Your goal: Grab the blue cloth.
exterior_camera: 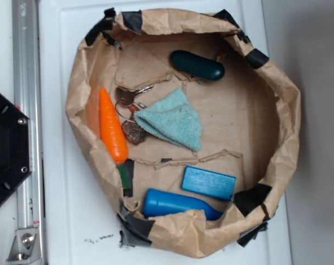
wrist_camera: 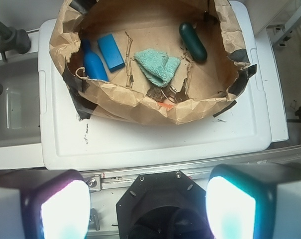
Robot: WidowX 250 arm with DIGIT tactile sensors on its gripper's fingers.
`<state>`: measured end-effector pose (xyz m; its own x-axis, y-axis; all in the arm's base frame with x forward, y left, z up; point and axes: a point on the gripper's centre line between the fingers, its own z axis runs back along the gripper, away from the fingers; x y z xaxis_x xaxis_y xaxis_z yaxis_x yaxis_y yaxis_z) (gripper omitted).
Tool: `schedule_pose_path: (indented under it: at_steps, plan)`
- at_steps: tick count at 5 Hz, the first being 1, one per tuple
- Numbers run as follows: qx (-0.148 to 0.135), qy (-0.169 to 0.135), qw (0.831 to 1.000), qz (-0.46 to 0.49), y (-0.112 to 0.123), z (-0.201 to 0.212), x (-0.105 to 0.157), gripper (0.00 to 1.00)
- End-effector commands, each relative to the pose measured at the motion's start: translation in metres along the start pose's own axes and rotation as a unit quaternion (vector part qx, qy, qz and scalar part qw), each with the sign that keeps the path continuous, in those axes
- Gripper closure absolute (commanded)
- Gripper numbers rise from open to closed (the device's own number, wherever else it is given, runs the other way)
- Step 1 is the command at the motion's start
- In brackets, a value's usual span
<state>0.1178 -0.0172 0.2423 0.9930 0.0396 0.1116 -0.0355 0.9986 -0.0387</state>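
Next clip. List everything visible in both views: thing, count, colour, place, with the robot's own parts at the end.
blue cloth: 1, light teal, middle of the bin floor
carrot: 1, orange, against the bin's wall, beside the keys
keys: 1 bunch, metal, between carrot and cloth
dark capsule: 1, dark green, near the wall, apart from the cloth
blue block: 1, blue, beside the bottle
blue bottle: 1, blue, lying along the wall
paper bin: 1, brown with black tape, on the lid
white lid: 1, white, under the bin
pincer: 1, open, its pads glowing, back from the bin

Teal-blue cloth (exterior_camera: 175,119); orange carrot (exterior_camera: 112,126); blue block (exterior_camera: 208,183); brown paper (exterior_camera: 238,110).
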Motion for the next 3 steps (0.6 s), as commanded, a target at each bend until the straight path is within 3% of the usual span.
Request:
schedule_pose_path:
  at_steps: [1,2,3]
  plan:
    - [0.0,0.0,1.0,0.0,0.0,0.0,0.0,0.0]
    - [0.125,-0.021,0.992,-0.001,0.014,-0.034,0.047,0.0]
    - [0.096,-0.032,0.991,-0.085,0.013,-0.071,0.095,0.0]
